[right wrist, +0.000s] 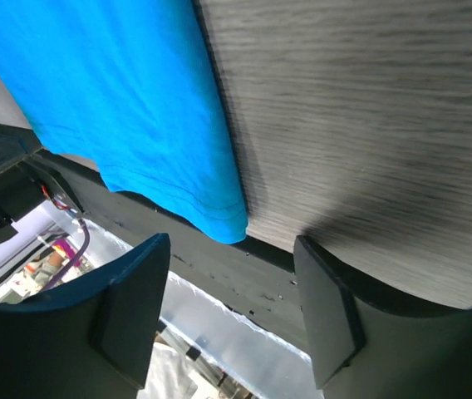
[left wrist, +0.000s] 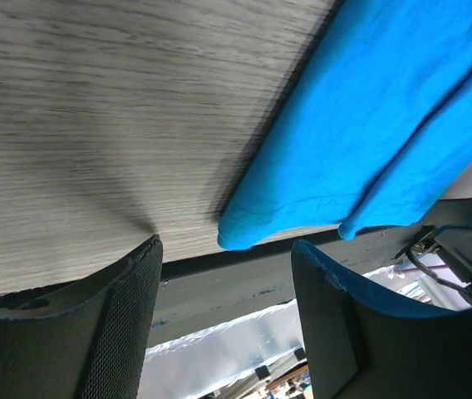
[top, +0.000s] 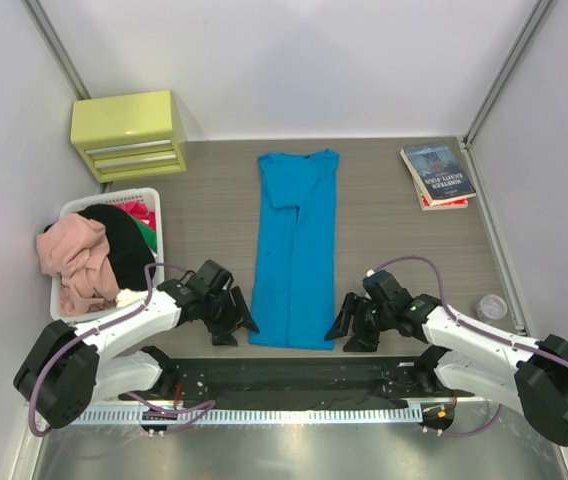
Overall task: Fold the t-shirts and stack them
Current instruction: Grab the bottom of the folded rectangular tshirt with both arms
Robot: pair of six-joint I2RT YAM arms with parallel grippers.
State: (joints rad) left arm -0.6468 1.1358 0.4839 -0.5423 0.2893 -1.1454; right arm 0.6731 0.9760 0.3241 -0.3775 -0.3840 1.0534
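Observation:
A bright turquoise-blue t-shirt (top: pixel 296 245) lies folded into a long narrow strip down the middle of the table, its hem at the near edge. My left gripper (top: pixel 232 327) is open and empty beside the hem's left corner (left wrist: pixel 236 230). My right gripper (top: pixel 351 330) is open and empty beside the hem's right corner (right wrist: pixel 223 218). Both hem corners lie just short of the table's near edge. Pink (top: pixel 79 258), black (top: pixel 124 240) and red (top: pixel 142 215) t-shirts are piled in a white basket (top: pixel 149 197) at the left.
A yellow-green drawer box (top: pixel 129 133) stands at the back left. Two books (top: pixel 437 173) lie at the back right. A small clear cup (top: pixel 489 307) sits at the right edge. A black strip (top: pixel 284 378) runs along the near table edge.

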